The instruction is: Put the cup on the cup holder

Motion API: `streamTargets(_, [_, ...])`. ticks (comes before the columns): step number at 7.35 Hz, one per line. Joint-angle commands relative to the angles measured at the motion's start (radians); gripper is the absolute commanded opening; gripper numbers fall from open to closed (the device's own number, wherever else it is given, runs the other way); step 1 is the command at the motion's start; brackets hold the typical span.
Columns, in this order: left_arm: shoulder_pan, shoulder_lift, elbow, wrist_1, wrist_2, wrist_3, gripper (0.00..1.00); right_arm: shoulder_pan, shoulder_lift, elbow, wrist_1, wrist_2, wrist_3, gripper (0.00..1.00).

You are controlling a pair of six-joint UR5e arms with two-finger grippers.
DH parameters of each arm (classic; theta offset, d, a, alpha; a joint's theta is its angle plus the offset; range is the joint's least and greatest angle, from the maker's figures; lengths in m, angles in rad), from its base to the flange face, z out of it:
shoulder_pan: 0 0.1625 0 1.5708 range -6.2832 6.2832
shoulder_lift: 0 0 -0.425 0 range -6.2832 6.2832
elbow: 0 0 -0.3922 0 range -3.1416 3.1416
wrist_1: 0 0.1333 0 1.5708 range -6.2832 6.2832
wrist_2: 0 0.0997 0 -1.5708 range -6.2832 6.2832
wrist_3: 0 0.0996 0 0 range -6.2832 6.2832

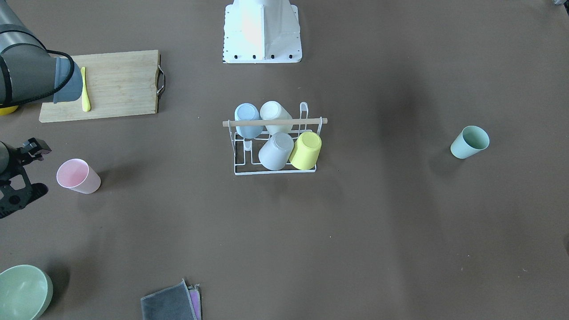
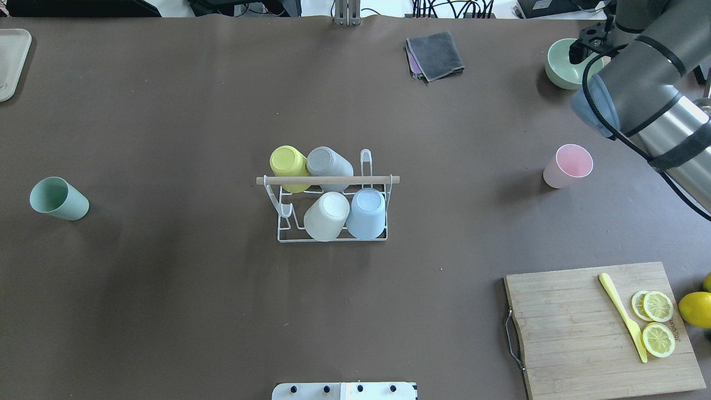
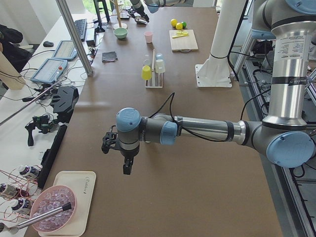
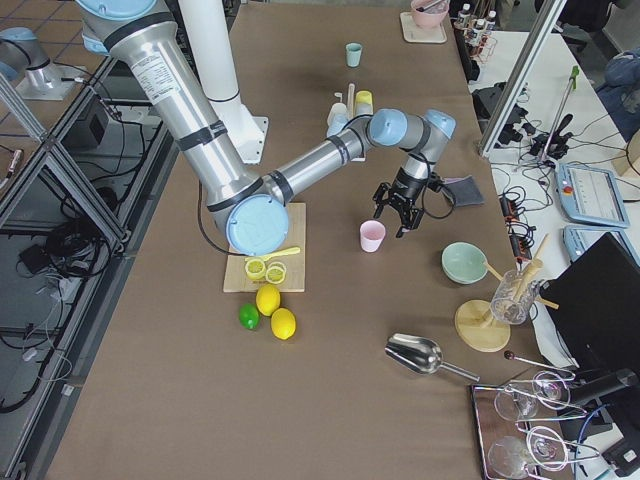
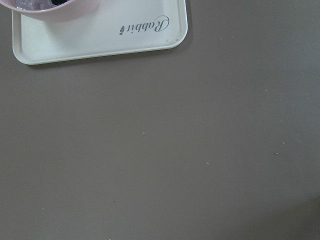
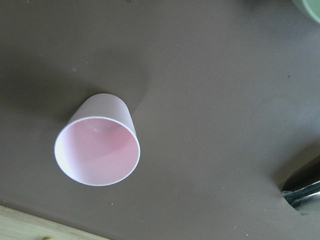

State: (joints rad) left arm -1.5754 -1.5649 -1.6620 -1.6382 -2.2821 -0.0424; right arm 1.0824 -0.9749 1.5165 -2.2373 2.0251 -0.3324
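The white wire cup holder (image 1: 275, 171) with its wooden rod (image 2: 328, 180) stands mid-table and carries a yellow, a grey, a white and a blue cup upside down. A pink cup (image 1: 78, 175) stands upright on the robot's right side; the right wrist view shows it from above (image 6: 97, 152). My right gripper (image 1: 42, 169) is open beside and above it, apart from it. A green cup (image 2: 58, 199) stands on the robot's left side. My left gripper (image 3: 122, 157) hovers over the table's left end; it is open.
A wooden cutting board (image 2: 577, 333) holds a yellow knife (image 2: 622, 316) and lemon slices. A green bowl (image 2: 558, 69) and a folded grey cloth (image 2: 436, 54) lie at the far edge. A white tray (image 5: 100, 35) lies below the left wrist.
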Motion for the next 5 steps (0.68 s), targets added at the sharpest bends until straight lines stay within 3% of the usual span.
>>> streamTargets(1, [0.0,0.0,0.001,-0.009,0.003,0.007,0.98,-0.062,0.077,-0.067,-0.036,-0.009,-0.022,1.0])
streamTargets(3, [0.0,-0.001,0.004,-0.008,0.001,0.009,0.98,-0.114,0.201,-0.236,-0.042,-0.014,-0.025,1.0])
streamTargets(5, [0.006,-0.02,0.01,0.004,0.003,0.009,0.98,-0.169,0.229,-0.248,-0.053,-0.081,-0.066,1.0])
